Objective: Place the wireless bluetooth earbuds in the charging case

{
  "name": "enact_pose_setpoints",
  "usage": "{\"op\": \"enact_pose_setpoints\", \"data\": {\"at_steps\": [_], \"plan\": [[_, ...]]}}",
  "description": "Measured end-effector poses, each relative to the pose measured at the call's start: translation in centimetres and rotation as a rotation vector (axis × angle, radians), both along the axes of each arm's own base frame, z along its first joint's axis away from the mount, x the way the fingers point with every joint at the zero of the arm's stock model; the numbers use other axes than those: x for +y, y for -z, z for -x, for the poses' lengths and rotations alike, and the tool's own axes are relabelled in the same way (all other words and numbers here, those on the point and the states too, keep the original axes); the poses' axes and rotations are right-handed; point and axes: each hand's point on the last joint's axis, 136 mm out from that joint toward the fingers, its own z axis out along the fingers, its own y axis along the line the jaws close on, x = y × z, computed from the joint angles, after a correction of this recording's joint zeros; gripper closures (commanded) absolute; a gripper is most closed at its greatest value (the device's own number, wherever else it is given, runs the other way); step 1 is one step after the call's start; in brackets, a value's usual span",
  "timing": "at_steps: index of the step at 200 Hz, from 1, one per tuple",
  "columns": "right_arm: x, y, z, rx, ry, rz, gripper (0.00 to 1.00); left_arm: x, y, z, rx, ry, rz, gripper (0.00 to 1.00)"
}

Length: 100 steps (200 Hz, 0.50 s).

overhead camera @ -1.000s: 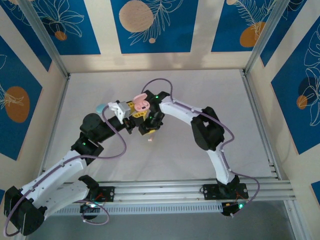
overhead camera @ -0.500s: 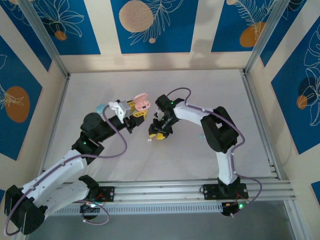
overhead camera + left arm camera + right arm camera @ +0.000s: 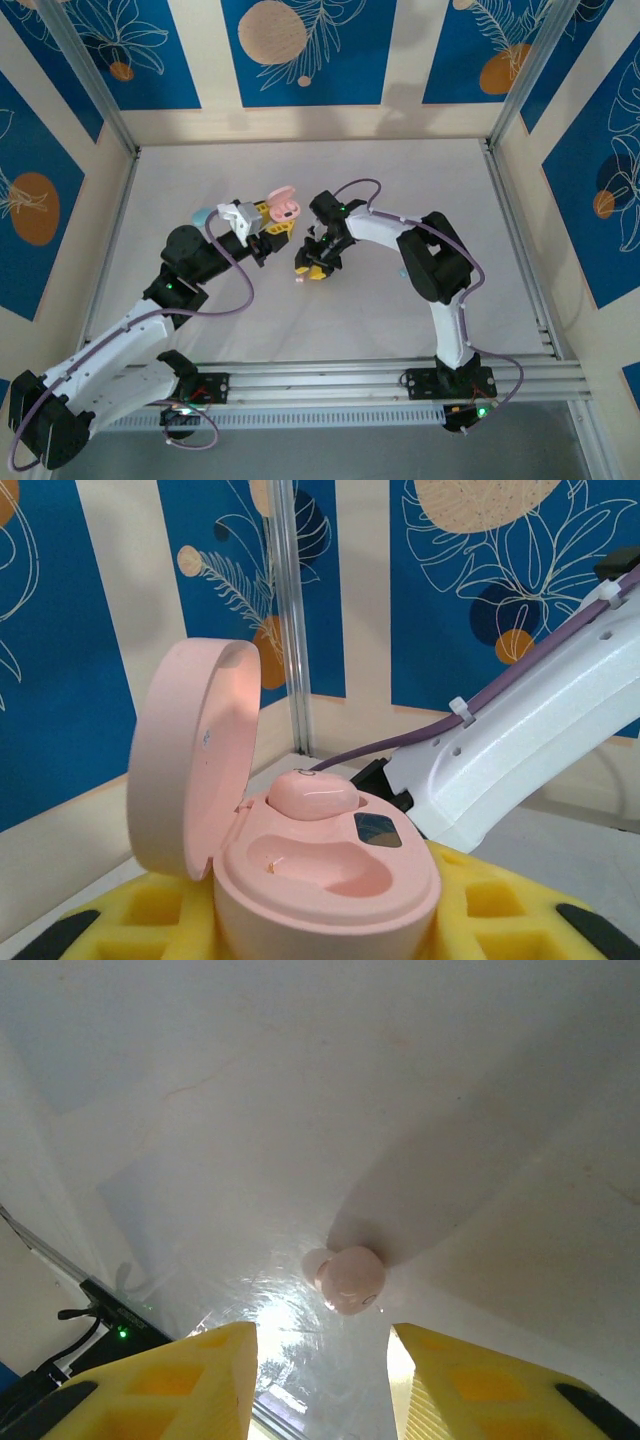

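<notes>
Pink earbud (image 3: 345, 1278) loose on the white worktop (image 3: 300, 1080), just ahead of the spread right fingers (image 3: 190, 1385).
Those yellow foam fingers stand released, nothing between them. The bud looks light, hard, smooth and prone to roll, so I'd pinch across its rounded body. Left fingers (image 3: 500, 920) clench the pink charging case (image 3: 300, 920), lid open, with a seated earbud (image 3: 312, 795) and the neighbouring socket (image 3: 320, 865) empty.

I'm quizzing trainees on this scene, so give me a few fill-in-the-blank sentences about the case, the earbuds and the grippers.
1. The left gripper grips a case coloured ____.
2. Seated in the case is ____ earbud.
3. The right gripper, over the loose earbud, is ____.
Missing words: pink; one; open.
</notes>
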Motion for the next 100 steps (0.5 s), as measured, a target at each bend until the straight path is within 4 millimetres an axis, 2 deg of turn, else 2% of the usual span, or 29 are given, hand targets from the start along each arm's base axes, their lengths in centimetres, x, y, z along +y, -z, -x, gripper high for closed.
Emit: {"op": "enact_pose_setpoints", "data": {"at_steps": [100], "plan": [[0.3,1.4,0.0,0.021,0.000,0.007,0.66,0.0,0.0,0.0,0.000,0.000,0.000,0.63]]}}
